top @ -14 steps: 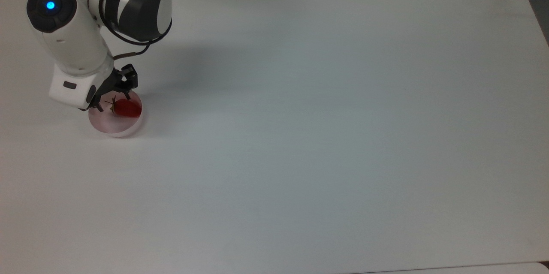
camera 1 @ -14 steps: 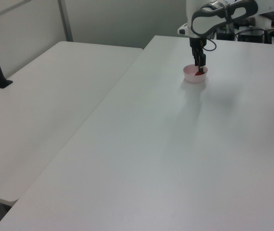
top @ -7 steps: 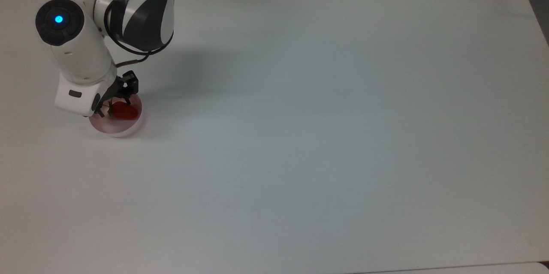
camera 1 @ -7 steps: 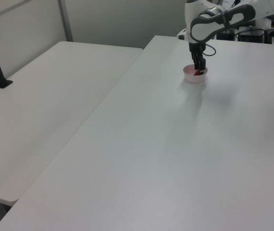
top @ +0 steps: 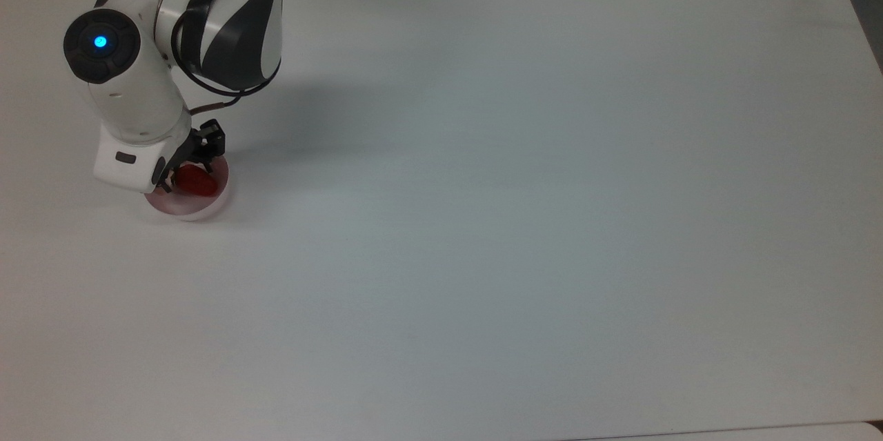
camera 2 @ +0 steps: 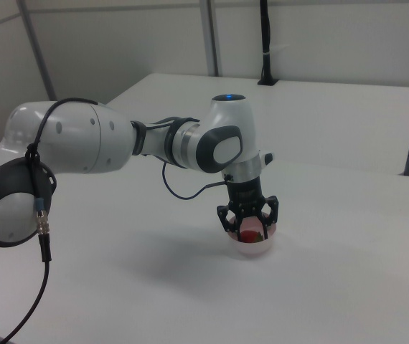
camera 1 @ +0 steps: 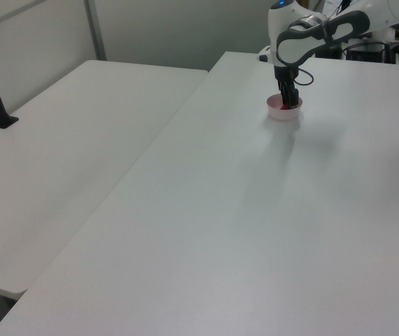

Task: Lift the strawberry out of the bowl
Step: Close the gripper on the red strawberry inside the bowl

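White tabletop [top: 517, 220] was seen bare apart from the pale pink bowl [top: 196, 205] near the top view's left edge. Inside the bowl the strawberry [top: 196, 182] was lying. The gripper [camera 2: 248, 223] was lowered into the bowl with its fingers [camera 2: 270, 212] spread to either side of the strawberry; contact could not be made out, so they appeared unclenched.

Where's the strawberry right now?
The strawberry lies inside the pink bowl near the top view's left edge, between the end effector's open fingers.
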{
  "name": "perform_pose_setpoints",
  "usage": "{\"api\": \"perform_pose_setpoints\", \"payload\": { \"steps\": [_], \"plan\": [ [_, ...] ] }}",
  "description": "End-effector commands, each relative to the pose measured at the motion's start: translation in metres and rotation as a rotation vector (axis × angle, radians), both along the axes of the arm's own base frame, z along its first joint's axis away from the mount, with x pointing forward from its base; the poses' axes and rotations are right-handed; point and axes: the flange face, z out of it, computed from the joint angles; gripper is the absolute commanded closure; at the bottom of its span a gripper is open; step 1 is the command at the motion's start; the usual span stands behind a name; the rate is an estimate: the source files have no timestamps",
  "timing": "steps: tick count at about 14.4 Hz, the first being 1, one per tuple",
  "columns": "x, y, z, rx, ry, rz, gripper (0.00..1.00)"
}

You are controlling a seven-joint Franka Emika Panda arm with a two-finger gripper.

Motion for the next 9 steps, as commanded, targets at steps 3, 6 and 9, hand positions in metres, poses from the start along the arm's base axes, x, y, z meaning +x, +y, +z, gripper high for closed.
{"api": "perform_pose_setpoints", "payload": {
  "steps": [3,6,9],
  "plan": [
    [0.0039,0.0022,-0.0033,-0.014,-0.021,-0.071,0.41],
    [0.0053,0.0033,-0.0003,-0.013,-0.038,-0.133,0.44],
    [0.0053,0.0021,0.0015,-0.011,-0.046,-0.159,0.47]
  ]
}}
